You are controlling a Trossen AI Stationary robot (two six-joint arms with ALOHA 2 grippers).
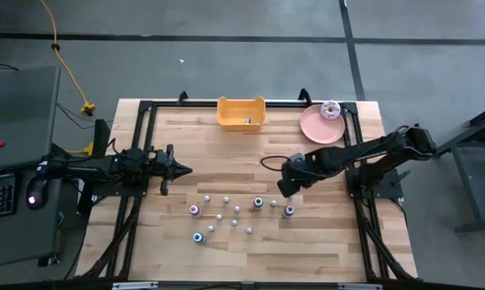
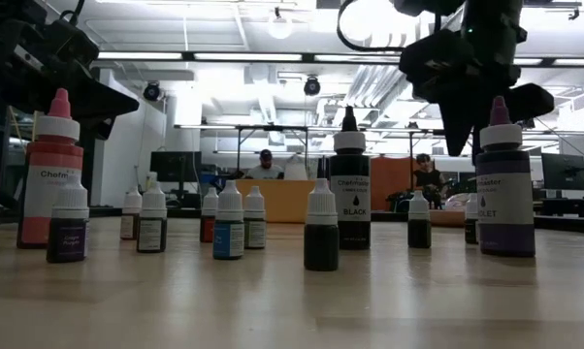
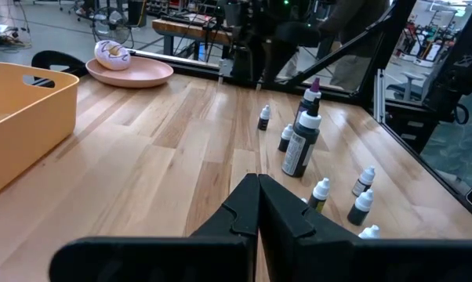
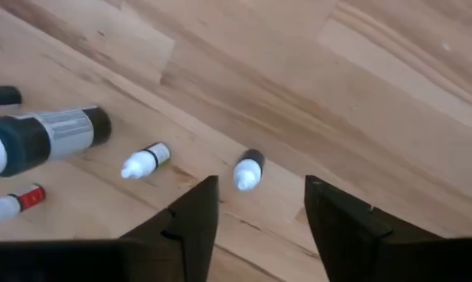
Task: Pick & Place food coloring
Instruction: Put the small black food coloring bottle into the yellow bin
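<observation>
Several small food coloring bottles stand upright on their bases on the wooden table [image 1: 323, 250], among them a pink-capped one [image 2: 51, 170], a black one [image 2: 349, 184] and a violet one [image 2: 504, 184]. In the high view the group [image 1: 238, 213] sits in the table's middle. My right gripper [image 1: 283, 188] hangs open above the group's right side. In its wrist view [image 4: 259, 207] a tiny white-capped bottle [image 4: 248, 171] lies just ahead of the gap between the fingers, with no contact. My left gripper [image 1: 178, 169] waits shut at the table's left [image 3: 258, 184], clear of the bottles.
A yellow bin [image 1: 241, 113] stands at the far edge, with a pink plate [image 1: 317, 129] holding a donut [image 1: 330, 109] to its right. Black frame rails [image 1: 142, 145] run along the table's sides. People sit at desks in the room beyond.
</observation>
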